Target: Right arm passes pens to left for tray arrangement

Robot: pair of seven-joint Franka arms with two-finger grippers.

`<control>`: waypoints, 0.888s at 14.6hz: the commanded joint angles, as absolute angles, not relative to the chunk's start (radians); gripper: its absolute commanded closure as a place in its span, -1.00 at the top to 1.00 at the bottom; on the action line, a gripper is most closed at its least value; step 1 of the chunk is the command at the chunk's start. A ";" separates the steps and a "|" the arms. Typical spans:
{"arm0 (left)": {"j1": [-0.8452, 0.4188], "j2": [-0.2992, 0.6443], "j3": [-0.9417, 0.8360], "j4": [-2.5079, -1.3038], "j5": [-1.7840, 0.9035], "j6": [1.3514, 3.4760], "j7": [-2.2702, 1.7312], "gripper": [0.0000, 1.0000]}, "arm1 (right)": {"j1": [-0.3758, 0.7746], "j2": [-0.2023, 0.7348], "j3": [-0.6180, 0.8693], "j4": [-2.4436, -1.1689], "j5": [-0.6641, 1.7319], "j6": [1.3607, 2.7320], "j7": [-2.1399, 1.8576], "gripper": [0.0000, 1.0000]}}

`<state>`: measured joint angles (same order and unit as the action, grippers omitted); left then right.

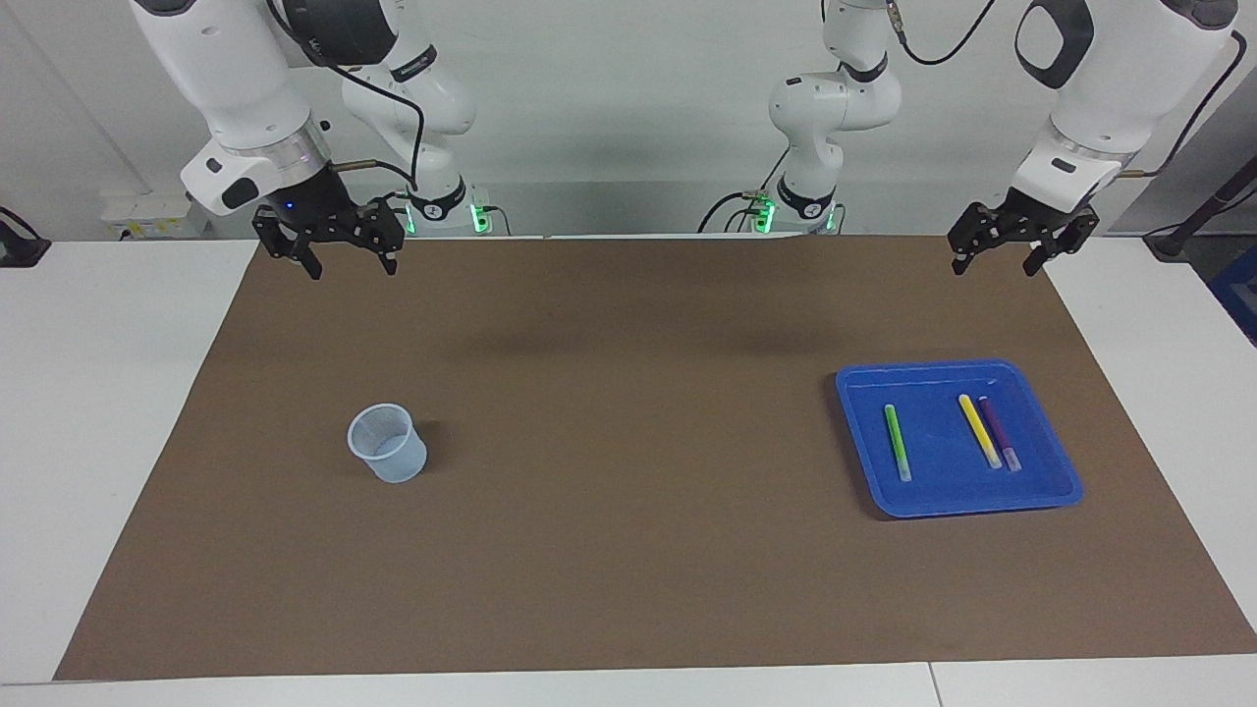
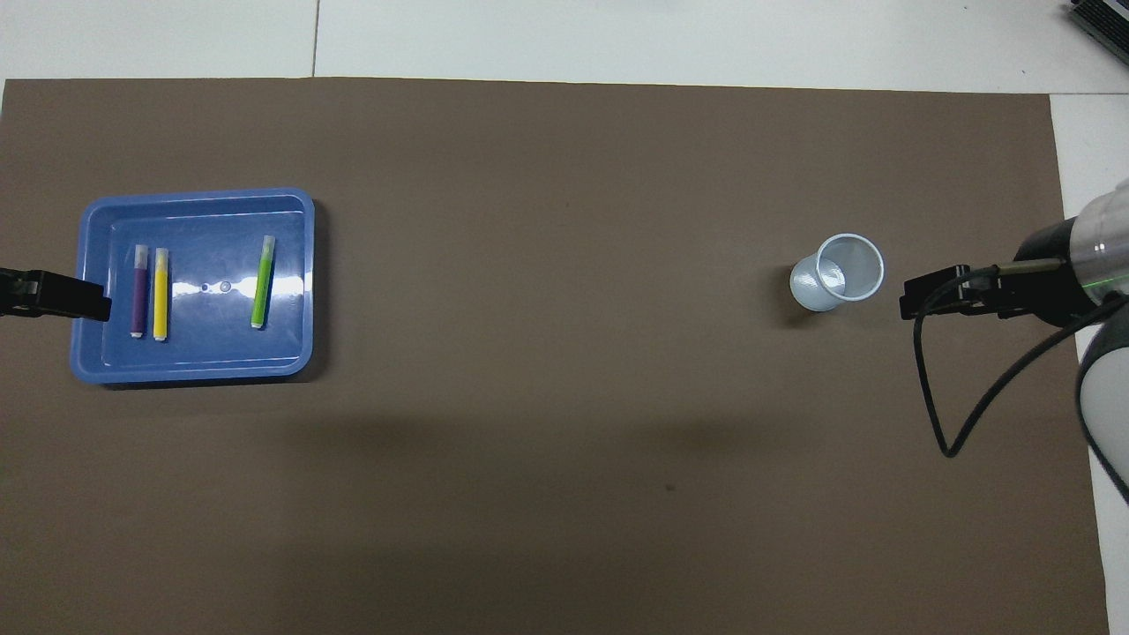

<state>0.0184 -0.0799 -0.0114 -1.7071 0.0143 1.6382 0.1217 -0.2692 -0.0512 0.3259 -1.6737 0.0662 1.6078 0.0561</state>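
Note:
The blue tray (image 1: 972, 503) lies on the brown mat toward the left arm's end of the table. In it lie three pens, all apart from the grippers: the green pen (image 1: 898, 442) alone, and the yellow pen (image 1: 979, 430) and purple pen (image 1: 999, 432) side by side. The tray (image 2: 194, 372) and the green (image 2: 262, 282), yellow (image 2: 160, 294) and purple (image 2: 139, 291) pens also show in the overhead view. My left gripper (image 1: 994, 265) is open and empty, raised over the mat at its own end. My right gripper (image 1: 352, 267) is open and empty, raised over the mat at its own end.
A small translucent bluish cup (image 1: 388, 444) stands upright and empty on the mat toward the right arm's end; it also shows in the overhead view (image 2: 838, 272). The brown mat (image 1: 628, 412) covers most of the white table. A black cable (image 2: 948, 423) hangs from the right wrist.

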 commanded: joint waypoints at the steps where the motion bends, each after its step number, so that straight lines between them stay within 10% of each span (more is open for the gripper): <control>1: 0.014 -0.092 -0.011 -1.713 -0.001 1.624 0.086 1.00 | -0.282 -0.067 0.336 -1.687 0.060 1.608 0.069 1.00; 13: 0.012 -0.092 -0.008 -1.713 -0.003 1.620 0.081 1.00 | -0.284 -0.072 0.336 -1.686 0.060 1.598 0.068 1.00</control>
